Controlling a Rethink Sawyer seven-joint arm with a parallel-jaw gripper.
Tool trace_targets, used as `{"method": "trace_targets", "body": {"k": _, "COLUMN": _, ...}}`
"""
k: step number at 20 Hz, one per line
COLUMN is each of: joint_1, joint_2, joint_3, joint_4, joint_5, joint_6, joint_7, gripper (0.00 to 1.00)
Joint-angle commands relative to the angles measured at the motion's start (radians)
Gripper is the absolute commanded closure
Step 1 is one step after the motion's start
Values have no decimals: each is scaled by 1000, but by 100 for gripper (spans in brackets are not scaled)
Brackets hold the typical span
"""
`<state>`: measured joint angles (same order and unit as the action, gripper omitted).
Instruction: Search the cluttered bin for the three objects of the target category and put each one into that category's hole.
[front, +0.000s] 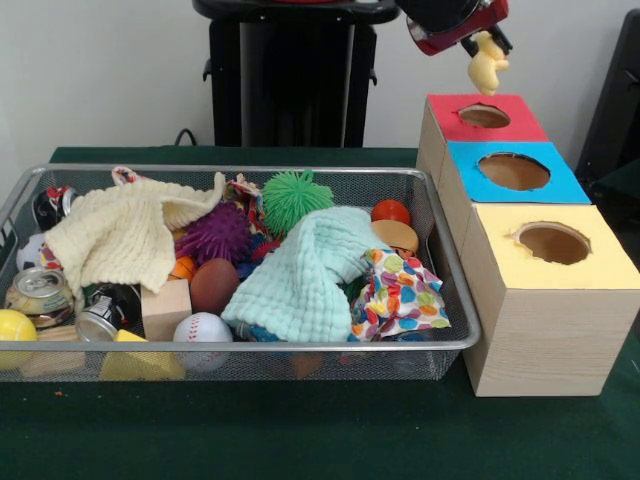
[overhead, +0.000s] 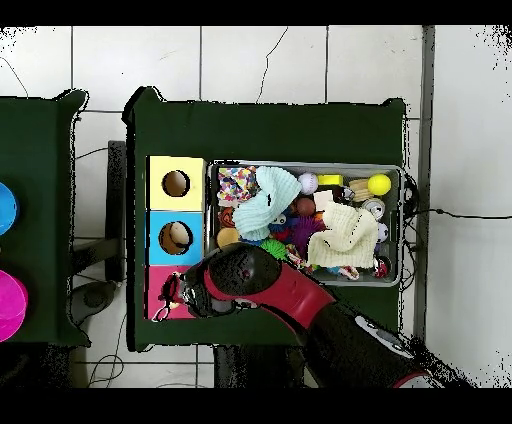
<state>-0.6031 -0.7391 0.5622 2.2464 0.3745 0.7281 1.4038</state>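
My gripper (front: 487, 42) is at the top right of the front view, shut on a pale yellow lumpy toy figure (front: 488, 66) that hangs below it, just above the round hole (front: 484, 116) in the red top of the wooden box. In the overhead view the gripper (overhead: 180, 296) and arm cover the red top (overhead: 158, 280) and hide its hole. The wire mesh bin (front: 300, 346) stands left of the boxes and also shows in the overhead view (overhead: 310, 164). I cannot pick out other toy figures in its clutter.
The blue-topped hole (front: 513, 171) and the yellow-topped hole (front: 552, 243) lie nearer the camera. The bin holds a pale yellow cloth (front: 125, 235), a mint cloth (front: 305, 275), a green spiky ball (front: 297, 198), a purple spiky ball (front: 215, 235), a baseball (front: 203, 328), cans (front: 40, 295) and a yellow ball (front: 15, 328).
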Motion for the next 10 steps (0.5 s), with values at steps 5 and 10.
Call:
{"method": "trace_targets", "body": {"k": 5, "joint_1": 2, "joint_2": 65, "joint_3": -31, "joint_4": -124, "joint_5": -24, "joint_6": -123, "joint_7": 102, "gripper": 100}}
{"method": "trace_targets", "body": {"k": 10, "joint_1": 7, "joint_2": 79, "joint_3": -39, "joint_4": -138, "joint_5": -43, "joint_6": -150, "joint_7": 99, "gripper": 100}}
